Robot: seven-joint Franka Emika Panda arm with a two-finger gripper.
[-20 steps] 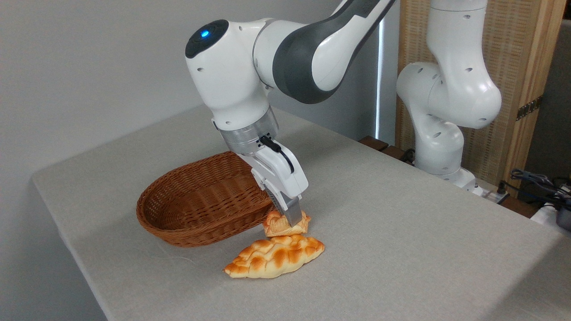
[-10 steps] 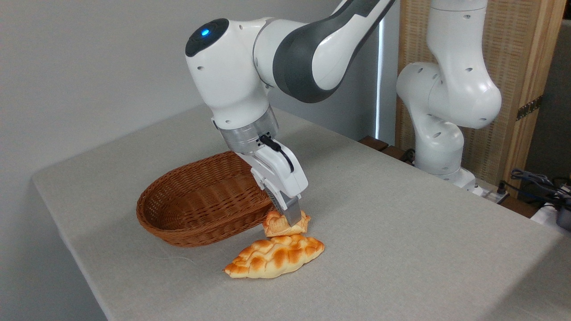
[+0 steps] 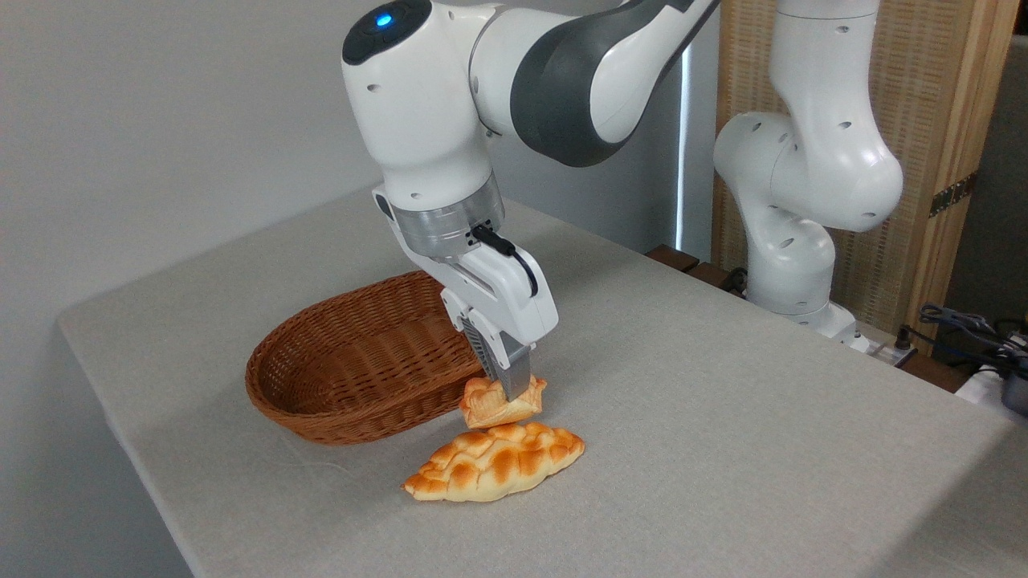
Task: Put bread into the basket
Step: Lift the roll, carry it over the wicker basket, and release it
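- Camera view from the fixed side angle: we see our gripper pointing down just in front of the basket's near right rim, its fingers closed on the bread.
- We hold the bread, a small golden-tan bun with ridged layers, by its top; it hangs slightly tilted, and we cannot tell whether its underside touches anything.
- Just below and in front of the bun we see a longer braided loaf with orange-brown patches lying flat on the table.
- We see the basket, brown oval wicker, sitting on the table just left of and behind the bun, with nothing visible inside.
- Our white arm leans in from the upper right; its base stands at the table's far right edge.
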